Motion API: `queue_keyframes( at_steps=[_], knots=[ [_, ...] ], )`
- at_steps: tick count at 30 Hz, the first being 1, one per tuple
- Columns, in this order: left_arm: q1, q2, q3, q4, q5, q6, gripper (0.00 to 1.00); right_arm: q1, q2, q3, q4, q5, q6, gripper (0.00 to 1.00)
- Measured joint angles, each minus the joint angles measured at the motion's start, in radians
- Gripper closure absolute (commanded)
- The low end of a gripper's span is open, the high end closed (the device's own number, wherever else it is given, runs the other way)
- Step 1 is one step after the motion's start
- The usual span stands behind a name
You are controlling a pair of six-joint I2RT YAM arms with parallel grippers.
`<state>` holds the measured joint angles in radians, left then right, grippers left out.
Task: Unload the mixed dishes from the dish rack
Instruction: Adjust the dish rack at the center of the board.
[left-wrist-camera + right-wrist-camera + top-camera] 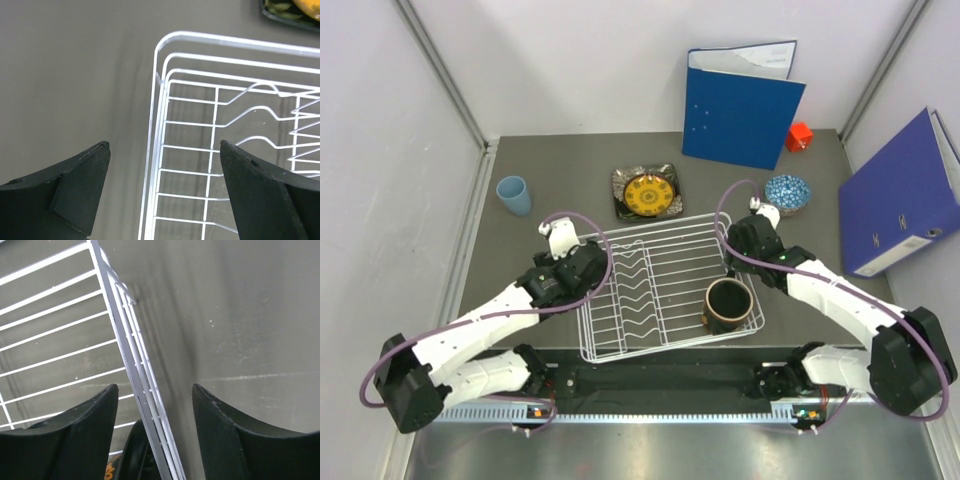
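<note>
The white wire dish rack (655,262) stands mid-table. The dark brown mug (728,305) sits in its near right corner. The yellow round dish (648,193) lies on the black square plate (622,207) behind the rack. The light blue cup (514,195) stands on the table at far left. The speckled bowl (787,193) is at far right. My left gripper (586,260) is open and empty, straddling the rack's left rim (159,100). My right gripper (745,246) is open and empty over the right rim (125,350), with the mug's edge (132,455) just below it.
Two blue ring binders stand at the back (740,105) and against the right wall (900,200). A small red block (799,136) sits between them. Grey walls close in the table on the left and right. The plate's corner (280,10) shows in the left wrist view.
</note>
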<state>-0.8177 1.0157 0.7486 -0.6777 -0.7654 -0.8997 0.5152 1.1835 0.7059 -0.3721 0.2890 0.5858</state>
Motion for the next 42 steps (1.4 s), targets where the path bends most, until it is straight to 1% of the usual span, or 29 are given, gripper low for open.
queue_keyframes(
  at_steps=[1, 2, 3, 4, 5, 6, 7, 8, 9, 10, 11, 13, 17, 21, 30, 35, 42],
  knots=[
    [0.0, 0.007, -0.004, 0.001, 0.004, -0.008, 0.21, 0.0, 0.005, -0.004, 0.009, -0.003, 0.001, 0.45],
    [0.0, 0.015, -0.011, 0.003, 0.011, -0.016, 0.26, 0.0, 0.013, -0.009, 0.02, -0.008, 0.002, 0.53],
    [0.0, 0.02, -0.018, 0.005, 0.016, -0.025, 0.4, 0.0, 0.018, -0.013, 0.028, -0.011, 0.002, 0.59],
    [0.0, 0.025, -0.026, 0.006, 0.023, -0.027, 0.47, 0.0, 0.023, -0.015, 0.033, -0.011, 0.0, 0.65],
    [0.0, 0.029, -0.034, 0.01, 0.029, -0.034, 0.55, 0.0, 0.023, -0.018, 0.047, -0.013, 0.002, 0.76],
    [0.0, 0.035, -0.043, 0.011, 0.037, -0.039, 0.62, 0.0, 0.023, -0.019, 0.052, -0.013, 0.003, 0.82],
    [0.0, 0.043, -0.049, 0.013, 0.043, -0.043, 0.8, 0.0, 0.023, -0.019, 0.056, -0.014, 0.0, 0.87],
    [0.0, 0.057, -0.052, 0.011, 0.049, -0.039, 0.87, 0.0, 0.024, -0.02, 0.058, -0.012, -0.001, 0.97],
    [0.0, 0.062, -0.052, 0.011, 0.048, -0.045, 0.93, -0.001, 0.022, -0.024, 0.063, -0.021, -0.016, 1.0],
    [0.004, 0.068, -0.053, -0.005, 0.023, -0.033, 1.0, 0.001, 0.022, -0.025, 0.065, -0.026, -0.056, 1.0],
    [0.013, 0.069, -0.055, -0.005, 0.015, -0.029, 1.0, 0.002, 0.02, -0.026, 0.067, -0.039, -0.09, 1.0],
    [0.014, 0.074, -0.054, -0.006, 0.011, 0.026, 1.0, 0.006, 0.021, -0.026, 0.077, -0.053, -0.13, 1.0],
    [0.011, 0.097, -0.029, -0.026, 0.01, 0.087, 1.0, 0.006, 0.021, -0.027, 0.084, -0.063, -0.133, 1.0],
    [0.041, 0.146, 0.014, -0.04, 0.021, 0.145, 1.0, 0.006, 0.023, -0.027, 0.087, -0.067, -0.127, 1.0],
    [0.192, 0.208, 0.127, -0.013, 0.137, 0.317, 1.0, 0.006, 0.056, 0.01, 0.066, -0.077, -0.072, 1.0],
    [0.278, 0.283, 0.133, 0.045, 0.203, 0.376, 1.0, 0.011, 0.097, 0.034, 0.08, -0.076, -0.059, 1.0],
    [0.347, 0.34, 0.156, 0.122, 0.224, 0.442, 1.0, 0.021, 0.168, 0.076, 0.122, -0.056, -0.047, 1.0]
  ],
)
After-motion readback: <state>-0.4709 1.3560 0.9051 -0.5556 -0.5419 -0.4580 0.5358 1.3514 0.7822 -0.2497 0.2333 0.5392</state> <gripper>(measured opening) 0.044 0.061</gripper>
